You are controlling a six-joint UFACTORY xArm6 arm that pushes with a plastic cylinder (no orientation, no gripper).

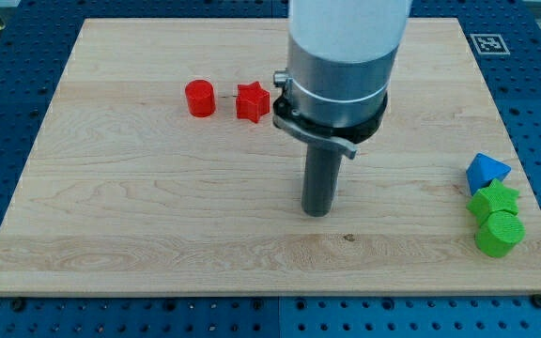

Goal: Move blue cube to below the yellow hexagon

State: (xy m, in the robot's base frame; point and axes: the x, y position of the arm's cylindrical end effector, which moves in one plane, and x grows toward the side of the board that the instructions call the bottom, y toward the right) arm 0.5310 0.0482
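My tip [317, 212] rests on the wooden board [139, 225], a little right of the board's middle. A blue block [486, 172] that looks like a triangle lies far to the tip's right, near the board's right edge. No blue cube and no yellow hexagon show in this view. The thick arm body [341, 66] hides part of the board's top middle.
A red cylinder [200, 98] and a red star [252, 101] lie up and to the left of the tip. A green star [493, 202] touches the blue block from below, and a green cylinder [499, 234] sits just below the star.
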